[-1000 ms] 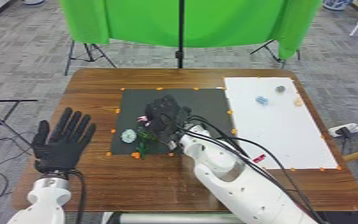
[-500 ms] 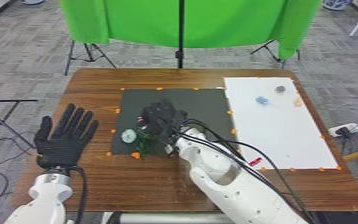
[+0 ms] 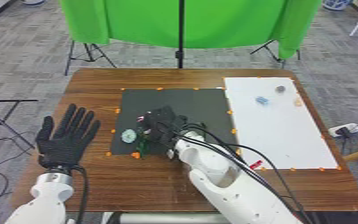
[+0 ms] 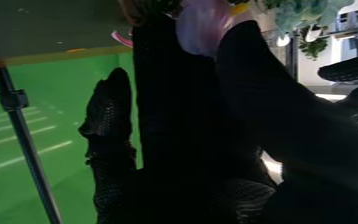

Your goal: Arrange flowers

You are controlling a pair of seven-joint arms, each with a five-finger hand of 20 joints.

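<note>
Near the middle of the head view, my right hand in its black fabric glove (image 3: 162, 125) lay over the dark rectangular mat (image 3: 193, 97) on the brown wooden surface (image 3: 158, 187). Over the last second it had drawn a little down the frame, and its white arm had swung slightly leftward with it. The small pink bloom (image 3: 141, 119) showed just beside the glove's left edge, much where it had been, so I judged the change a small adjustment around the flowers rather than a finished placement.

In the right wrist view, my fingers (image 4: 171, 95) reached nearly straight, the thumb apart from them, and a pale pink flower with soft petals (image 4: 202, 27) showed between their tips; whether they pressed on it I could not tell. Thin green stems (image 3: 142, 147) lay left of the glove in the head view, near the pale mint rounded piece (image 3: 128, 136) at the mat's lower left. My left hand in black fabric (image 3: 63, 145) rested relaxed at the left of the frame, its fingers spread.
</note>
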